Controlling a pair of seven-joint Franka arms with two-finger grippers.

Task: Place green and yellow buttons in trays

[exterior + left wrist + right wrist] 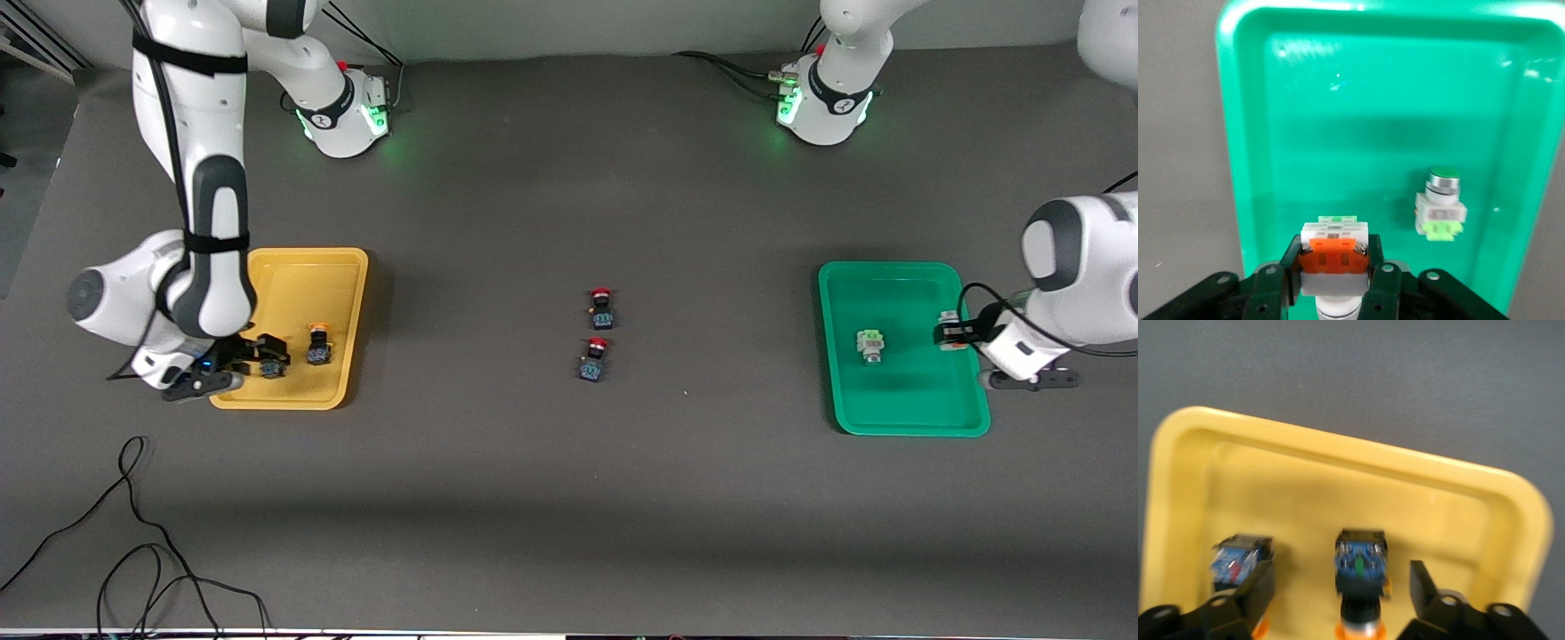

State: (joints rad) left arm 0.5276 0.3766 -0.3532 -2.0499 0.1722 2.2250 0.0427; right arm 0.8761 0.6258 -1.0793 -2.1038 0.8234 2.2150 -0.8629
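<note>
My left gripper (949, 331) (1335, 260) is shut on a white blocky button (1334, 248) with an orange mark. It holds the button over the green tray (902, 400) (1371, 120), near the rim at the left arm's end. A green-marked white button (871, 345) (1441, 207) lies in that tray. My right gripper (262, 356) (1341, 587) is open, above the yellow tray (342, 293) (1338, 443). A yellow-capped button (271, 366) (1361, 570) lies between its fingers, just let go. Another yellow-capped button (318, 345) (1238, 563) lies beside one finger.
Two red-capped black buttons (602, 307) (594, 358) stand on the grey table midway between the trays. Loose black cables (133, 533) lie near the front edge at the right arm's end.
</note>
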